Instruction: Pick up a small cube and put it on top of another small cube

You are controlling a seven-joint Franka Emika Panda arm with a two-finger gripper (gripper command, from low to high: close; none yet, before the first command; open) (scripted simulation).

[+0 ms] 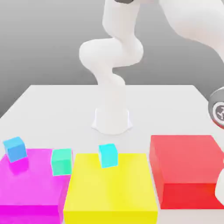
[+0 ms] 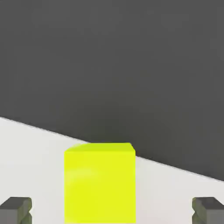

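Observation:
In the hand view the small lime cube (image 2: 99,183) rests on the white table close to its edge. It sits between my gripper's (image 2: 112,211) two dark fingertips (image 2: 15,210), which stand wide apart on either side without touching it. The gripper is open and holds nothing. In the exterior view the mint-teal small cube (image 1: 61,161) sits at the magenta block's right edge, next to the yellow block. Part of my hand (image 1: 217,109) shows at the exterior view's right edge, above the red block.
A sky-blue small cube (image 1: 15,148) lies on the big magenta block (image 1: 30,186). A cyan small cube (image 1: 107,155) lies on the big yellow block (image 1: 109,192). A big red block (image 1: 186,168) stands at the right. The arm's base (image 1: 112,118) stands mid-table.

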